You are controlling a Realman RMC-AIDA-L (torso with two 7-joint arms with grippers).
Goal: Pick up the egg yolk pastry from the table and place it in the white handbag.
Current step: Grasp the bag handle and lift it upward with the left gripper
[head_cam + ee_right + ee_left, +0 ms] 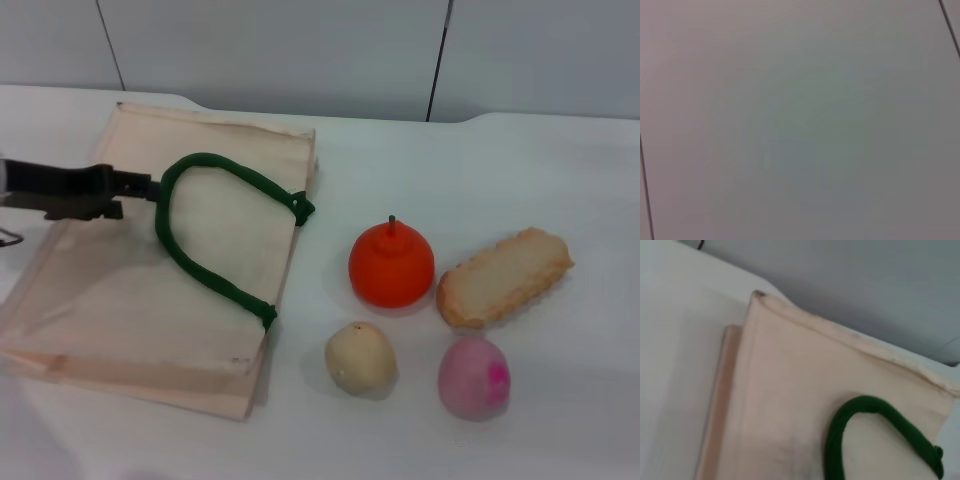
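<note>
The egg yolk pastry (360, 357), a small pale beige ball, rests on the table in front of the orange fruit and just right of the white handbag's near corner. The white handbag (120, 290) lies flat on the left, its green rope handle (205, 265) looping over the cloth. My left gripper (140, 187) reaches in from the left, and its tip meets the far-left bend of that handle. In the left wrist view I see the white handbag (790, 405) and its green handle (840, 435) close up. My right gripper is out of view; its wrist camera faces a blank wall.
An orange fruit (391, 263) with a stem stands behind the pastry. A toasted bread slice (503, 276) lies to its right, and a pink egg-shaped ball (474, 377) sits at the front right. The white table (500, 170) ends at a grey wall behind.
</note>
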